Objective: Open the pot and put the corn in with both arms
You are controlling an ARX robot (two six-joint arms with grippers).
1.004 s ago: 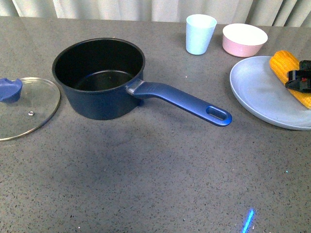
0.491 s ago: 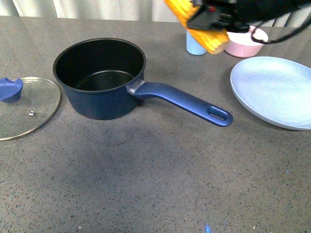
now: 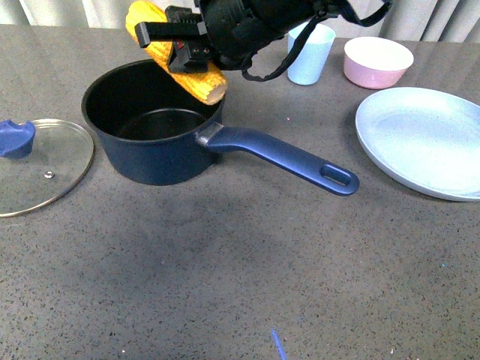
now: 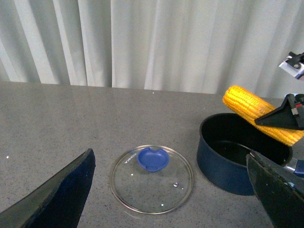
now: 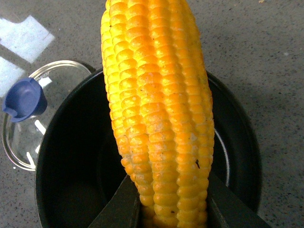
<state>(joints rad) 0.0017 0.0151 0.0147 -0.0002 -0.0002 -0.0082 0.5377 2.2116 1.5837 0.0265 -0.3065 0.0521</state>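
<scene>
Where the corn (image 3: 196, 84) is: up in the air, slanted over the pot (image 3: 150, 154), above its open mouth, not inside yet.
Right gripper (image 3: 180, 46): jaws clamped across the cob's middle.
Left gripper (image 4: 169, 159): jaws wide apart, empty, held back short of the lid (image 4: 152, 183), which lies flat beside the pot.
Risk: dropped from this height and tilt, I reckon the cob clips the rim and bounces out, or knocks the pot sideways.

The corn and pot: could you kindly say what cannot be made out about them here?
- Middle of the corn: front view, covered by the right end effector.
- Gripped end of the corn: right wrist view, cut off by the picture's edge.
- Floor of the pot: right wrist view, partly behind the corn.
</scene>
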